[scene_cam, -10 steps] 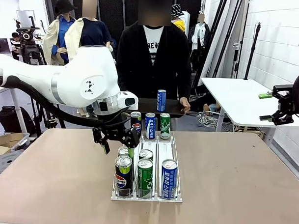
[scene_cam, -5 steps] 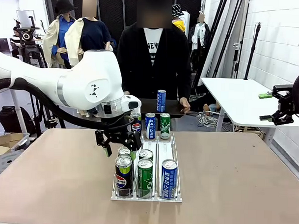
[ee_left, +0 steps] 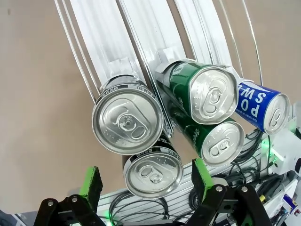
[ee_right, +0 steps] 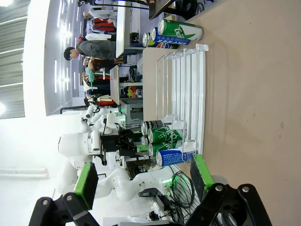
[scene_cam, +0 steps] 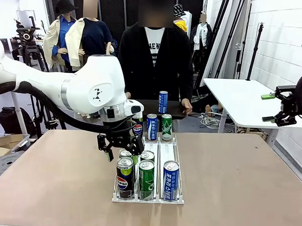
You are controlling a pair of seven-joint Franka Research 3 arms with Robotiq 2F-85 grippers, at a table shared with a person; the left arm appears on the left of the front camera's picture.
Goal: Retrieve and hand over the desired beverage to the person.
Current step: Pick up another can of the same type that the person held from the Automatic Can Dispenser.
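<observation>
**Left arm**: white, reaching in over the left edge of the table toward its middle. The bulky wrist joint is raised and the last link is turned downward.

**Left gripper**: black, pointing down above the table's middle, in the half nearer the front camera. The jaws are spread wide with nothing between them. In the wrist view, the left gripper shows its green pads well apart.

**Right gripper**: held high past the table's right edge. Its fingers are level and point toward the table, with one finger above the other. The jaws are wide apart and empty. In its wrist view, the right gripper has both green pads clear.
</observation>
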